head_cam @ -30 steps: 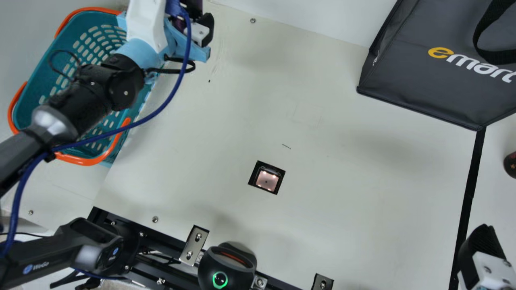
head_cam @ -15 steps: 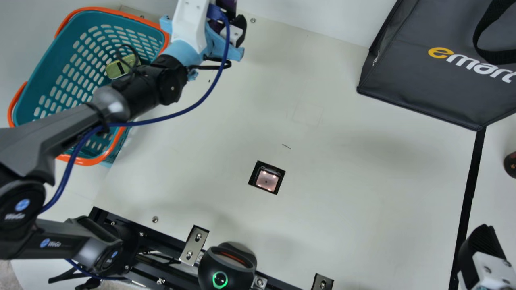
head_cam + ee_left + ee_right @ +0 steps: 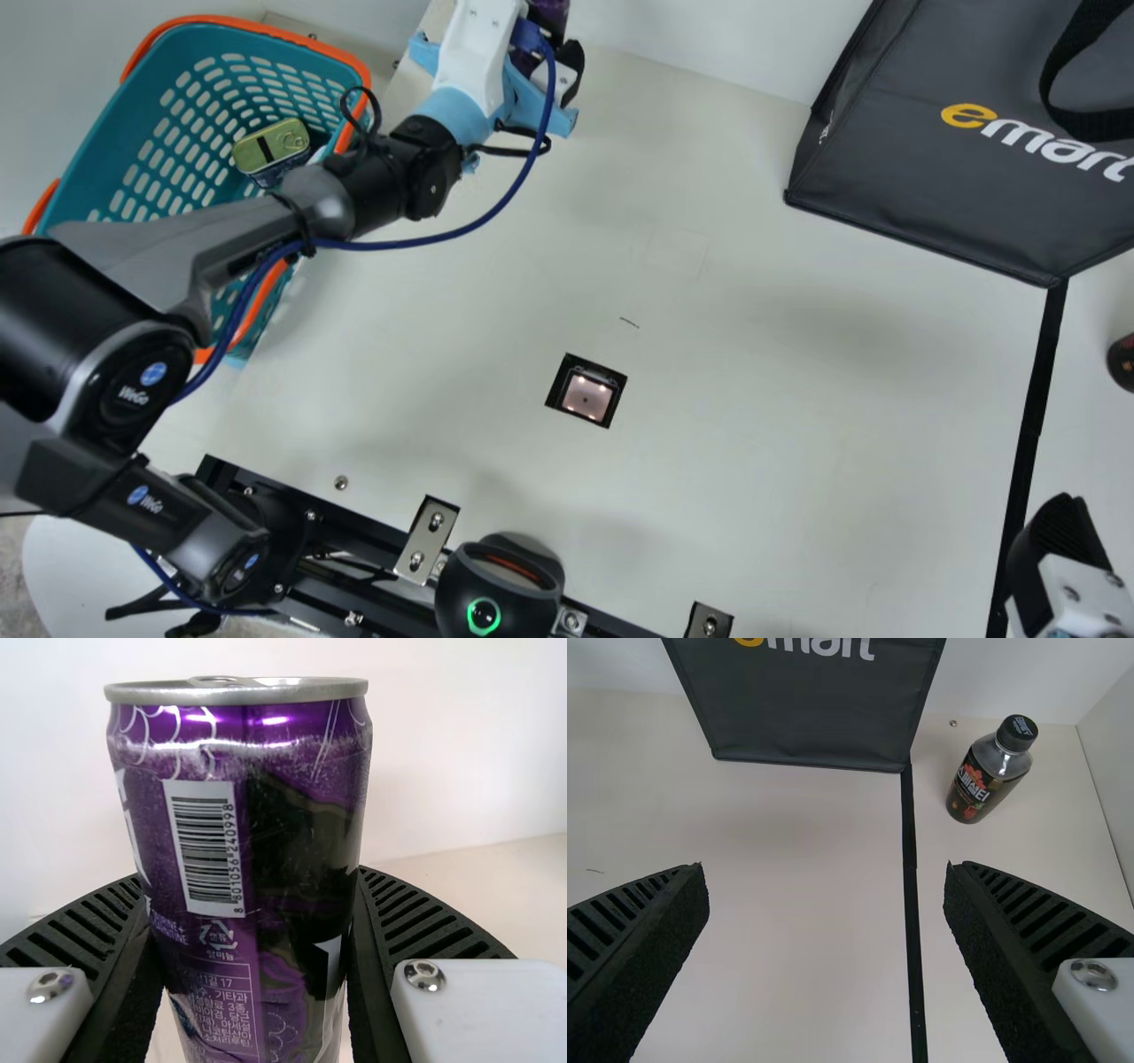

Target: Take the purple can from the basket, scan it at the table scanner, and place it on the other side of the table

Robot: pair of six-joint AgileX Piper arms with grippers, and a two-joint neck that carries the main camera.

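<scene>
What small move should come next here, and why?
Probably lower the purple can upright onto the table by the basket, to let go of it there: the left gripper holds the can outside the basket, barcode uncovered, but still well above the table.

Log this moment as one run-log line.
Left end effector: shut on purple can, outside basket | Right end effector: open, holding nothing | Table scanner: lit, can away from it | Gold-lidded tin: in basket
</scene>
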